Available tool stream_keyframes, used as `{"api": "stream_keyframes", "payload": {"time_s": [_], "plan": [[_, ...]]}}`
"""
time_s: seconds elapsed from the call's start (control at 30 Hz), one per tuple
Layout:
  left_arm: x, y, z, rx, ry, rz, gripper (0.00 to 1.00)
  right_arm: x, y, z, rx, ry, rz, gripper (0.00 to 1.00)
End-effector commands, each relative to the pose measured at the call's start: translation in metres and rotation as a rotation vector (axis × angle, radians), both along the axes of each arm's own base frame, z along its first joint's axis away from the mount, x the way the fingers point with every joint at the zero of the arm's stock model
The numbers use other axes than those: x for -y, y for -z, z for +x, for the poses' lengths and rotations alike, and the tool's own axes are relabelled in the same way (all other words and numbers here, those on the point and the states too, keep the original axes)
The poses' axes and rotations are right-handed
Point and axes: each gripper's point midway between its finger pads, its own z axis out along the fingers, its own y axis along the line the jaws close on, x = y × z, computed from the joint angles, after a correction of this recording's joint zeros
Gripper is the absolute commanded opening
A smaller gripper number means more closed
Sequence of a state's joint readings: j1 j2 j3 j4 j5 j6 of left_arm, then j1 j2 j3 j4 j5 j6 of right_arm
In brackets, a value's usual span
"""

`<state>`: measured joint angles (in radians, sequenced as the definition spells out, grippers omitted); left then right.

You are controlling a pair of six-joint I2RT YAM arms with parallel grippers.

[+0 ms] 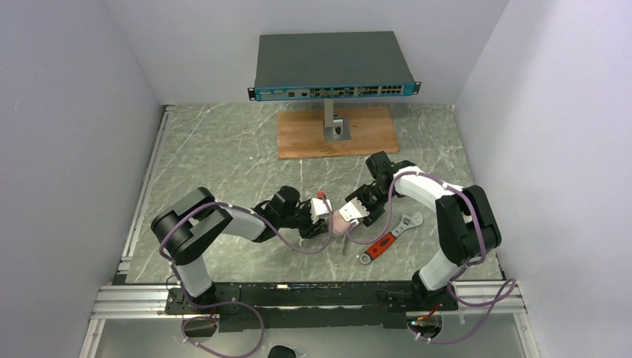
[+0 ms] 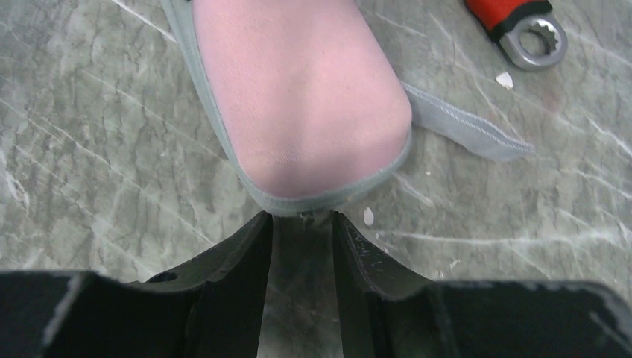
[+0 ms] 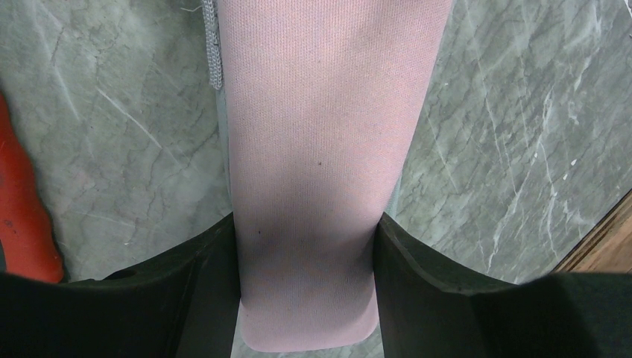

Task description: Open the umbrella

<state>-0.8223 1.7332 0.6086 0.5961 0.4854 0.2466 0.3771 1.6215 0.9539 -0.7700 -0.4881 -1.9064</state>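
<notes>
Pink umbrella (image 3: 320, 164), lengthwise between right fingers (image 3: 417, 283)

Reaches inward with both arms (wrists low, nearly meeting); holds left gripper (image 2: 302, 221) narrowly parted, clamps right gripper (image 3: 305, 225) across the umbrella (image 3: 320, 134).

We record the umbrella (image 1: 340, 223) lying collapsed and central, with the left gripper (image 1: 322, 212) at its left and the right gripper (image 1: 355, 212) at its far-right end. A red-handled wrench (image 1: 387, 239) lies just right of it. A wooden board (image 1: 298, 138) sits at the far side.
</notes>
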Motion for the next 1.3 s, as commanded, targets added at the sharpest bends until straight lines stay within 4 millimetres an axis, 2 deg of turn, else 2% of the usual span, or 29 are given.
{"api": "stream_keyframes", "payload": {"time_s": [0.0, 0.07, 0.2, 0.43, 0.53, 0.63, 0.67, 0.7, 0.77, 0.8, 0.9, 0.93, 0.97, 1.07, 1.17, 1.27], "plan": [[0.019, -0.017, 0.008, 0.0, -0.01, -0.065, 0.39, 0.012, 0.025, -0.02, -0.091, 0.012, -0.077, 0.0], [0.021, -0.019, 0.006, 0.001, -0.003, -0.067, 0.32, 0.012, 0.026, -0.02, -0.095, 0.01, -0.08, 0.0], [0.017, -0.022, 0.007, 0.005, -0.024, -0.069, 0.0, 0.011, 0.026, -0.019, -0.087, 0.0, -0.076, 0.0], [-0.007, -0.029, 0.036, 0.077, -0.081, -0.047, 0.0, 0.015, 0.032, -0.033, -0.047, -0.145, -0.068, 0.0], [-0.008, -0.032, 0.045, 0.151, -0.056, -0.023, 0.0, 0.013, 0.033, -0.04, -0.024, -0.252, -0.05, 0.0], [-0.001, -0.037, 0.05, 0.195, -0.019, -0.024, 0.0, -0.002, 0.027, -0.028, 0.024, -0.294, 0.006, 0.0], [0.002, -0.038, 0.05, 0.192, -0.009, -0.025, 0.0, -0.011, 0.022, -0.021, 0.033, -0.261, 0.04, 0.03], [0.004, -0.039, 0.049, 0.189, -0.001, -0.026, 0.0, -0.021, 0.015, -0.011, 0.048, -0.212, 0.077, 0.15], [0.008, -0.038, 0.044, 0.18, 0.014, -0.029, 0.0, -0.033, -0.001, 0.006, 0.056, -0.088, 0.124, 0.58], [0.007, -0.035, 0.041, 0.171, 0.017, -0.029, 0.0, -0.036, -0.009, 0.013, 0.052, -0.019, 0.143, 0.7], [0.004, -0.029, 0.029, 0.152, 0.037, -0.023, 0.0, -0.036, -0.037, 0.027, 0.048, 0.183, 0.202, 0.85], [0.003, -0.028, 0.026, 0.149, 0.04, -0.023, 0.0, -0.035, -0.051, 0.028, 0.046, 0.245, 0.239, 0.97], [0.003, -0.026, 0.023, 0.145, 0.041, -0.022, 0.0, -0.031, -0.062, 0.028, 0.033, 0.318, 0.269, 0.99], [0.004, -0.024, 0.018, 0.128, 0.044, -0.026, 0.0, -0.016, -0.085, 0.02, -0.01, 0.524, 0.316, 1.0], [0.008, -0.025, 0.015, 0.126, 0.049, -0.034, 0.0, 0.004, -0.105, 0.021, -0.041, 0.798, 0.366, 1.0], [0.015, -0.027, 0.014, 0.123, 0.051, -0.043, 0.0, 0.02, -0.115, 0.011, -0.155, 1.037, 0.373, 1.0]]}}
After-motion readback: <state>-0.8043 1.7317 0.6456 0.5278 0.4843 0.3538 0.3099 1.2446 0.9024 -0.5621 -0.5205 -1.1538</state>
